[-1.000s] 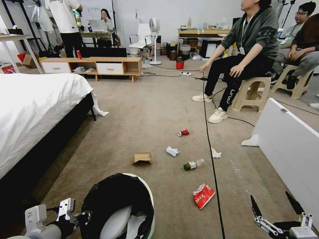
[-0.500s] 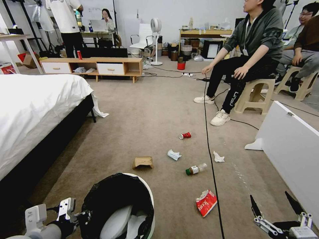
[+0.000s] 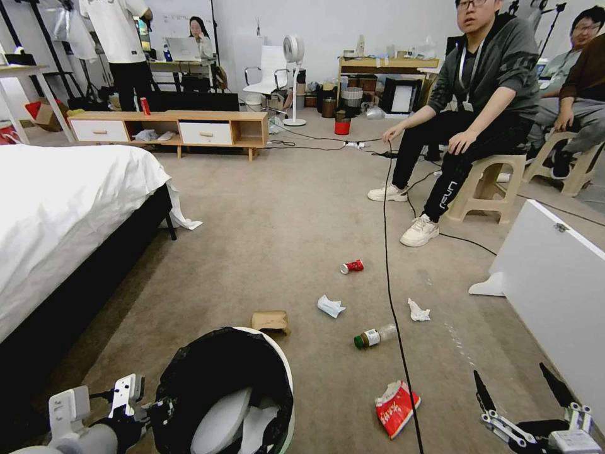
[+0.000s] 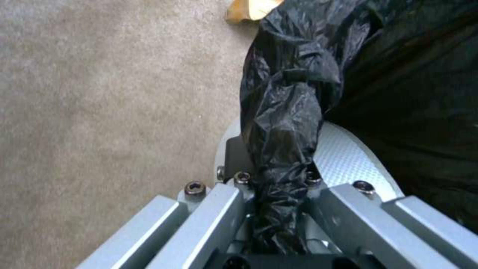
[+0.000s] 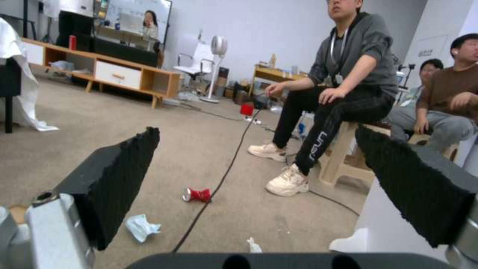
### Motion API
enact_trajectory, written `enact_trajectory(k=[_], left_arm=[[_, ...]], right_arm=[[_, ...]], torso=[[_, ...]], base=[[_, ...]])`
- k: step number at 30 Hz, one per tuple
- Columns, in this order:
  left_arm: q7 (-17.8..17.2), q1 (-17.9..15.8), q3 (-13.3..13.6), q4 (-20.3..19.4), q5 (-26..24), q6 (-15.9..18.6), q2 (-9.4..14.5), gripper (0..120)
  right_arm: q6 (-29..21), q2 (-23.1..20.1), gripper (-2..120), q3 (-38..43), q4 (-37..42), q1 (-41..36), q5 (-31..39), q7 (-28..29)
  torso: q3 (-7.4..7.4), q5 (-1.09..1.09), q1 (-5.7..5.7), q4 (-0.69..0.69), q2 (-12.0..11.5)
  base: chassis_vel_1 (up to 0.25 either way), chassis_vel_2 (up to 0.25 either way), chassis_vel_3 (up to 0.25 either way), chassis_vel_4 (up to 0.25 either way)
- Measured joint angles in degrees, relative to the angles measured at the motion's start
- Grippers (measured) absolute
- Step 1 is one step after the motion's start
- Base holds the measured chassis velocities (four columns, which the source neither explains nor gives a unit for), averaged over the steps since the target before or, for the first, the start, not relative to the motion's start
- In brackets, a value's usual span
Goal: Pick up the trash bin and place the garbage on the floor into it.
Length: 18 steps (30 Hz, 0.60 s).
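Floor [image 3: 265,208]: flat beige-grey short-pile carpet, crossed by a long black cable [image 3: 387,252]. It carried all items below.

Trash bin [image 3: 277,353]: round white plastic bin lined with a crinkly black plastic bag, at the near edge of the carpet, just beside the robot's left arm. Its rim was pinched by the left gripper [image 4: 279,194], jaws clenched on the folded bag and bin wall. Judgement: the step in hand was carrying the bin toward the litter; done well, the grip would be kept firm and the bin level and low, brought to rest just beside the nearest pieces without rolling over the cable.

Right gripper [image 3: 520,391]: black-padded, jaws spread wide and empty, low at the near right of the carpet.

Garbage, all lying loose on the carpet ahead of the bin:
- red snack packet [image 3: 396,408], touching the cable, nearest the right gripper;
- brown paper bag [image 3: 271,321], just beyond the bin's far rim;
- small green-capped bottle [image 3: 375,337], on its side near the cable;
- crumpled white tissue [image 3: 329,306], left of the cable;
- second crumpled white tissue [image 3: 418,311], right of the cable;
- crushed red can [image 3: 351,267], farthest out.

Change from the earlier picture: the whole scene had slid downward and nearer in the head view, which reads as the camera advancing with the robot; the litter itself had not shifted. Both grippers kept their places and states.
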Motion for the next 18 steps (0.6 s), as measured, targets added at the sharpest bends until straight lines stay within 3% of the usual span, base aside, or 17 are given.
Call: enact_trajectory(k=[18], left_arm=[[0.1,-0.1,0.1,0.0,0.1,0.0,0.0,1]], right_arm=[[0.0,0.0,100,0.0,0.1,0.1,0.2,-0.1]], torso=[[0.01,0.01,0.0,0.0,0.0]], base=[[-0.133,0.131,0.127,-0.122]])
